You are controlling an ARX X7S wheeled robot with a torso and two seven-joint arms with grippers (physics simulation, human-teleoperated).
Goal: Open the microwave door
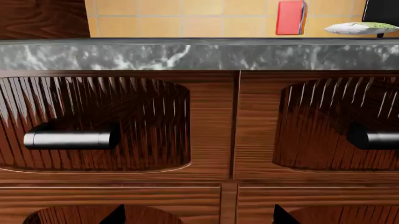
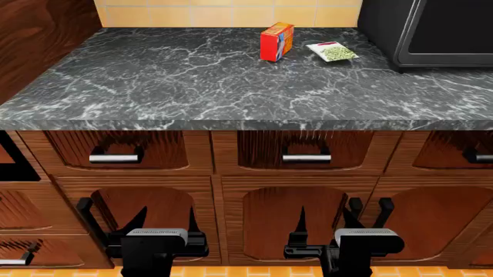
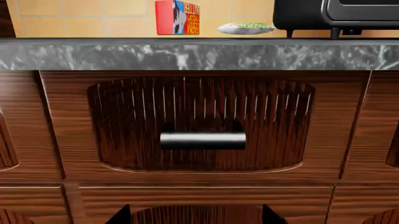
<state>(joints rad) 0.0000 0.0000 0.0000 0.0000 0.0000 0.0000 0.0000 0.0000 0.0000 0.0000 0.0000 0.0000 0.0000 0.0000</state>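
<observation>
The black microwave (image 2: 431,34) stands at the back right of the marble countertop (image 2: 193,81). Its door (image 2: 454,26), a dark window in a black frame, is shut and partly cut off by the picture's edge. In the right wrist view the microwave (image 3: 337,14) shows above the counter edge; the left wrist view catches only a black corner of it (image 1: 381,11). My left gripper (image 2: 165,222) and right gripper (image 2: 322,222) hang low in front of the wooden cabinet doors, well below and short of the microwave. The left gripper (image 1: 198,215) and the right gripper (image 3: 196,215) are open and hold nothing.
A red box (image 2: 276,41) and a green packet (image 2: 333,52) sit on the counter left of the microwave. Wooden drawers with silver handles (image 2: 115,157) (image 2: 306,157) run under the counter edge. A dark wood wall (image 2: 38,34) bounds the left side.
</observation>
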